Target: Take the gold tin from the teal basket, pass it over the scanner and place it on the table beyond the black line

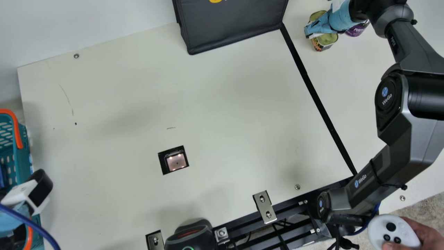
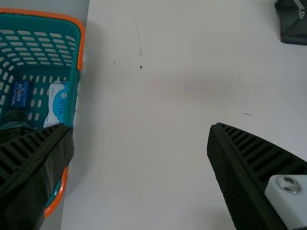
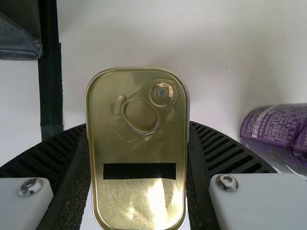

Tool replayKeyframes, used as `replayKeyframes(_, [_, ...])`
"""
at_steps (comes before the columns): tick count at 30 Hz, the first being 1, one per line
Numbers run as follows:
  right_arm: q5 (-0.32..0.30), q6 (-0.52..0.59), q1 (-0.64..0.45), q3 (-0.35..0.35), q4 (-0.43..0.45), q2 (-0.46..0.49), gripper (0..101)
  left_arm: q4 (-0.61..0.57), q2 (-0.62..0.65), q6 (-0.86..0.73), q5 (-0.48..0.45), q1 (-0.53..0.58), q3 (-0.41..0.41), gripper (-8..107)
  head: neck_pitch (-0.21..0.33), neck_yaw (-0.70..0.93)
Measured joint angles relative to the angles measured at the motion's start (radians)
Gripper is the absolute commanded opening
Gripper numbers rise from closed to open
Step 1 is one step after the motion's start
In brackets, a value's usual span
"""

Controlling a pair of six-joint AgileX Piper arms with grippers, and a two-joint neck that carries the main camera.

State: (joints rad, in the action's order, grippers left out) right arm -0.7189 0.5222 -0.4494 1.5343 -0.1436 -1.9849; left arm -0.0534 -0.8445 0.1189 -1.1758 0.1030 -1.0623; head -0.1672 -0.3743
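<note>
Gripping the gold tin [image 3: 139,143] by its two sides, my right gripper [image 1: 313,30] is working beyond the black line [image 1: 312,88]; whether the tin is touching the table [image 1: 121,86] I am not able to tell. My left gripper [image 1: 26,198] is standing wide apart with nothing between its jaws, one finger reaching over the teal basket [image 2: 72,93].

Surroundings: a purple can [image 3: 276,129] is lying near the tin, on the side away from the line. A dark bag [image 1: 232,26] is sitting at the line's far end. The scanner window [image 1: 177,162] is showing lit, well apart from both grippers. The basket is holding a blue pack [image 2: 20,93] and a white-and-blue packet [image 2: 57,103].

Obscured: my right gripper is partly covering tin and can in the main view; the view's edges are cutting off bag and basket. A dark item [image 2: 16,117] beside the blue pack is going unidentified, partly behind my finger.
</note>
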Motion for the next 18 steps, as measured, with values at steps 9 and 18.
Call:
replayKeyframes(9, [0.018, -0.024, 0.014, -0.001, 0.005, -0.019, 23, 0.000, 0.000, 0.000, 0.000, 0.000, 0.000, 90, 0.000, 0.000])
replayKeyframes(18, [0.034, -0.050, 0.027, -0.006, 0.028, -0.024, 53, 0.000, 0.000, 0.000, 0.000, 0.000, 0.000, 90, 0.000, 0.000])
